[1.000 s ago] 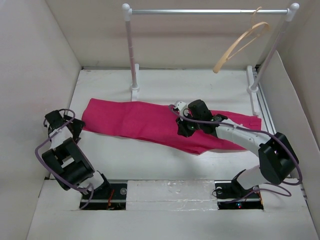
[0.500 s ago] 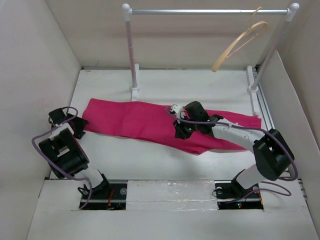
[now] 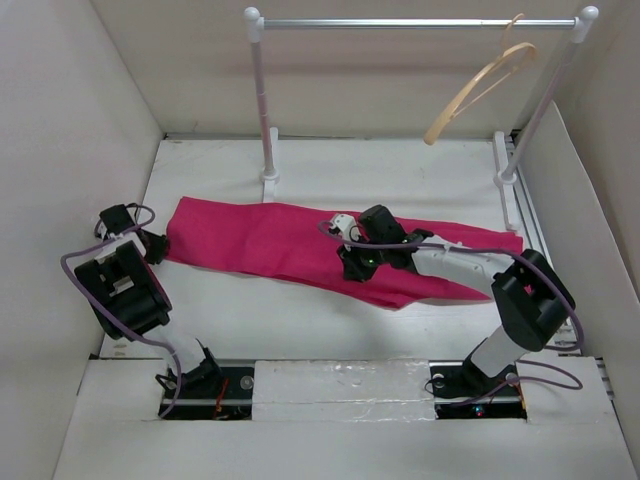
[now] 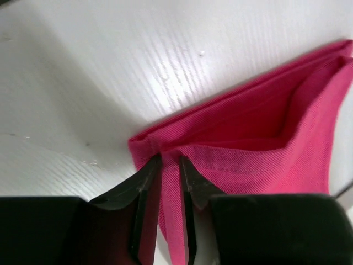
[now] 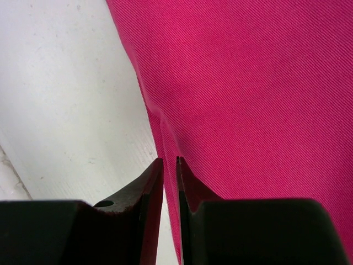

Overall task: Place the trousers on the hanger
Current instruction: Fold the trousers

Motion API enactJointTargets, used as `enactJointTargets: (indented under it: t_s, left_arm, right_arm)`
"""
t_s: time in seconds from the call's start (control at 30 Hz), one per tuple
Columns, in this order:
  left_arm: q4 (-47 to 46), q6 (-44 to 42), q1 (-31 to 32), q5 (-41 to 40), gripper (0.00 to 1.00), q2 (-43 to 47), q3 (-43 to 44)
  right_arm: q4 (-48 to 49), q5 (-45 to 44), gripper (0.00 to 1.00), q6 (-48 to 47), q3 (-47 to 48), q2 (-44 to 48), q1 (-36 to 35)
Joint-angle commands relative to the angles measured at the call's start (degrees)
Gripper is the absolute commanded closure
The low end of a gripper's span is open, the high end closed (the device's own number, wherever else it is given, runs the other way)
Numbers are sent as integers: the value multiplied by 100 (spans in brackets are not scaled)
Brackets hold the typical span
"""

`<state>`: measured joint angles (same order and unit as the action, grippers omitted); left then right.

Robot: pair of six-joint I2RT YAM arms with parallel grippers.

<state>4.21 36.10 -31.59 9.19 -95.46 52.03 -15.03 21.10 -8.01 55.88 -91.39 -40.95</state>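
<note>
Hidden cloth: the right arm [image 3: 462, 262] lies over the middle-right stretch of the trousers [image 3: 250, 238] in the top view and covers the cloth beneath it.
Waist button: cannot be made out in any view.
Cut off: each wrist view shows only a patch of pink cloth, the rest running out of frame.
Left hand: the left hand [image 4: 170, 164] sits at the left end of the trousers, fingers clenched on a folded corner of the hem, with a strip of pink cloth in the narrow gap between them. From above it is small and partly masked by a looping purple cable [image 3: 85, 258].
Right hand: the right hand [image 5: 169, 165] is a little above the worktop at the near edge of the trousers about mid-length, fingers pinched almost together where the cloth edge runs in between them.
Trousers: lying flat and stretched sideways across the worktop [image 3: 390, 165], left end near the left wall, right end near the foot of the right rail post.
Hanger: the hanger [image 3: 478, 90] hangs tilted from the right end of the rail [image 3: 410, 22], well apart from the trousers; its thin hook is hard to trace against the bar.
Surface: white, faintly ribbed and scuffed in the wrist views.
Room: plain pale walls [image 3: 70, 120] close in the left, back and right sides.
</note>
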Motion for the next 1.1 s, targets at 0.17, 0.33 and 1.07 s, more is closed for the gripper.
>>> enactJointTargets:
  t_s: [0.17,0.33,1.07]
  left_arm:
    - [748,-384,-13,-1445,100,-17,325]
    - [1038,-534,-84,-2183,100,185,457]
    - [1270,-341,4178,-2557,50,1566,933]
  right_arm:
    - [-158,-54,77,-183,248,315,174]
    - [-264,-27,72,-262,213,561,473]
    - [-994,-73,39,792,-788,2916,4221]
